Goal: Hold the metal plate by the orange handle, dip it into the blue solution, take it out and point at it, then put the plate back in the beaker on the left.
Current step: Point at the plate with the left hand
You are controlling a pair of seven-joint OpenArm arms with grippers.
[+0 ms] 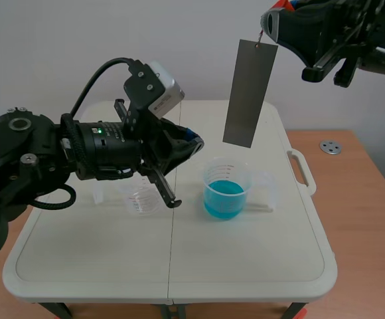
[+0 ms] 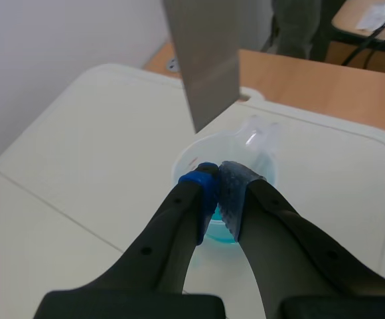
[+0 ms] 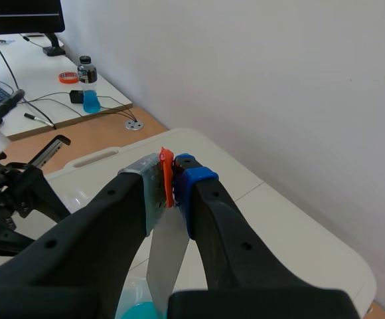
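Metal plate point(image 1: 250, 92): hangs free below right gripper point(image 3: 172, 183). Swing could strike left gripper point(image 2: 218, 176), whose fingers are pressed together just short of plate.
Blue-solution beaker point(image 1: 226, 189): under left fingertips, looks light. Nudge could spill it.
Left beaker point(image 1: 141, 199): below left gripper, wide mouth. Plate may miss.
Orange handle point(image 3: 167, 174): pinched between right pads, thin hold. May slip.
Writing: beaker graduations unreadable.

Closed left tool point(image 2: 217, 178) over beaker of blue solution point(image 2: 186, 163), metal plate point(image 2: 202, 60) hanging ahead, white table point(image 2: 79, 166) beneath

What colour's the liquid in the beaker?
The liquid is turquoise blue; the scene view shows it best.
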